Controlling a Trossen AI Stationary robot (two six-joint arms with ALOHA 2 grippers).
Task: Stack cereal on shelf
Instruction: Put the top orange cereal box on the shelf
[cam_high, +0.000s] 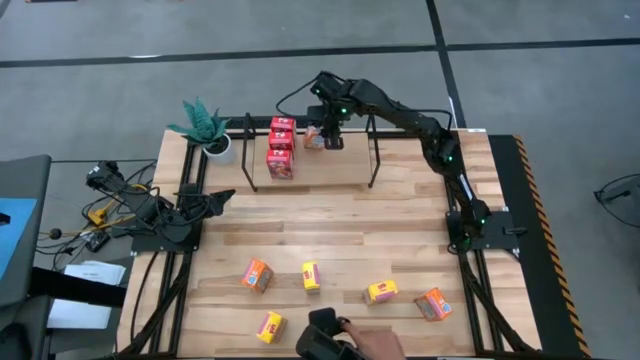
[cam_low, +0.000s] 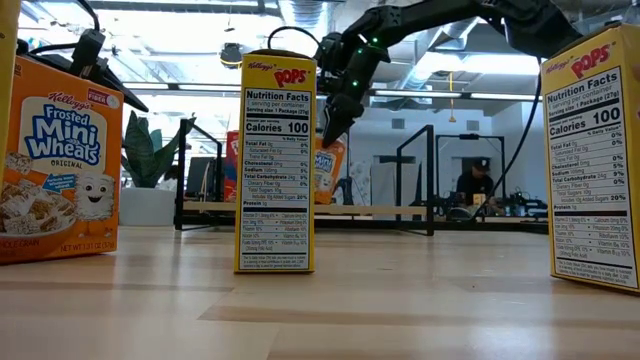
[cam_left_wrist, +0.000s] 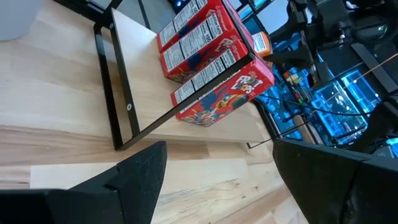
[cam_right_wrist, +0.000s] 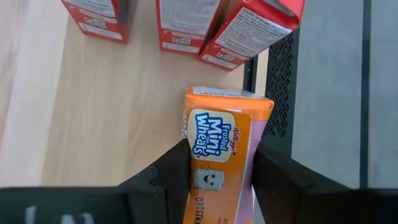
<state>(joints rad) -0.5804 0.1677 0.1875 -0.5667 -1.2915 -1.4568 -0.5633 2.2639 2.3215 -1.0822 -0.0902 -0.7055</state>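
Note:
The shelf of black rods on a wooden base stands at the table's far middle. Three red cereal boxes stand in a row on its left part. To their right, my right gripper reaches down over the shelf, shut on an orange cereal box. My left gripper waits open near the table's left edge and points at the shelf. Several loose orange and yellow boxes stand near the front edge, among them an orange one and a yellow one. My right gripper pinches the orange box between its two fingers, one on each broad side. The fingers come from above, slanting down toward the left. The box is upright with its printed narrow side toward the camera. Its lower end is down at the shelf's wooden base.
A white potted plant stands left of the shelf. A person's hand with a dark object is at the near edge. In the low view, a yellow box and an orange box stand close up front. Bare wood lies mid-table.

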